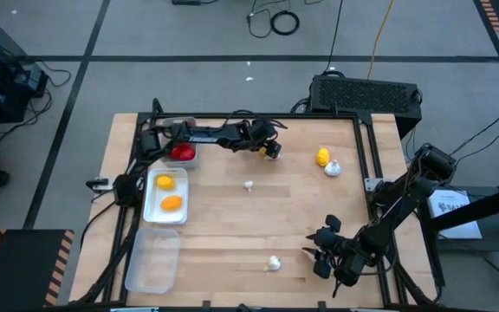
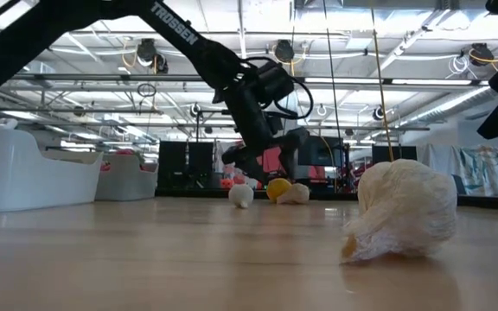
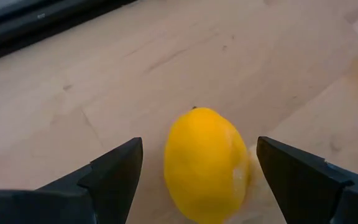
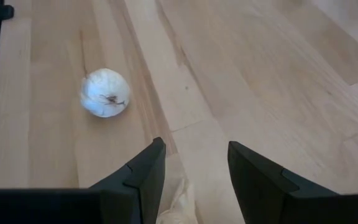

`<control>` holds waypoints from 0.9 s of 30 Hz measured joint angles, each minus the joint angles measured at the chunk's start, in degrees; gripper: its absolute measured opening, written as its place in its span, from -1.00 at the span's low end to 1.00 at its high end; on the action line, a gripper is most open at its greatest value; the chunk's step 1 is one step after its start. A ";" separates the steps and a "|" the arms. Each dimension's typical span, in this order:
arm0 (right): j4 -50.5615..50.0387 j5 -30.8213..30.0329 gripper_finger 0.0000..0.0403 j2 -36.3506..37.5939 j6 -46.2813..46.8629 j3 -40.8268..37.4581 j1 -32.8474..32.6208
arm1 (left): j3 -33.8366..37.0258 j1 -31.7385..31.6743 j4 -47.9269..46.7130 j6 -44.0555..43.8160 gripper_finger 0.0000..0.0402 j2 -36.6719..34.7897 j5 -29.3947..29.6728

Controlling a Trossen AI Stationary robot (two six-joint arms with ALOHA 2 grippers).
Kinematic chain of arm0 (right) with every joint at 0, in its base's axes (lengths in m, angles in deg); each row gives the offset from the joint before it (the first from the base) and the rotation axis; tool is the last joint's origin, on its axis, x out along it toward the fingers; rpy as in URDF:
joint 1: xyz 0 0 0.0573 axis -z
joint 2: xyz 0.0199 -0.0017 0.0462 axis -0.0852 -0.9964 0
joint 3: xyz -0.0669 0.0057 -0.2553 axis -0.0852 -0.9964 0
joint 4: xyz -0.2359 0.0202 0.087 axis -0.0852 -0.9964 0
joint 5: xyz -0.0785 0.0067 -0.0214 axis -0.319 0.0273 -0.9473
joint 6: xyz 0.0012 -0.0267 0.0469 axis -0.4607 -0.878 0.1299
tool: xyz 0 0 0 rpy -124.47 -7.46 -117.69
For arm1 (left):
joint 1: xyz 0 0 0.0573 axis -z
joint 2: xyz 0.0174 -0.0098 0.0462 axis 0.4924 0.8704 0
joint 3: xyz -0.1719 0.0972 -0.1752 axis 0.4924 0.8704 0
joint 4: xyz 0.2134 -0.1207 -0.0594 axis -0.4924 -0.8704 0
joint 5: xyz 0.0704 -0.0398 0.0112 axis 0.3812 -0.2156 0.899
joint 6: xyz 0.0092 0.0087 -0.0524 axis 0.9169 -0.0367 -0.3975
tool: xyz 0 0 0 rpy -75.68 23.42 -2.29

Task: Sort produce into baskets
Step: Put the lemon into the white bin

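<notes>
Now my left tool [image 3: 197, 180] is spread wide, lined up on the lemon [image 3: 207, 163]; I'd judge advancing and clenching comes next. Right tool [image 4: 194, 168], half-parted and holding garlic, waits near a garlic bulb [image 4: 105, 92].

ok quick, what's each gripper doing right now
left gripper: open, a yellow lemon in the gap, not gripped.
right gripper: partly closed, holding garlic.

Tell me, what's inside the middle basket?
The middle basket holds two yellow-orange pieces, lying apart on its pale floor. Nothing covers them. The basket behind it shows red pieces, but the left arm hides part of it.
</notes>
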 joint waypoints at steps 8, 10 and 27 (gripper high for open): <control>-0.02 0.00 -0.18 0.00 0.01 0.01 0.00 | 0.00 -0.09 -2.48 0.69 0.60 0.00 0.95; -0.01 0.02 -0.18 0.00 0.01 0.01 0.00 | 0.00 -0.07 -2.81 0.98 0.60 0.30 1.12; 0.16 0.07 -0.18 0.00 -0.02 0.01 0.00 | 0.00 -0.25 -6.89 2.34 0.60 0.44 1.96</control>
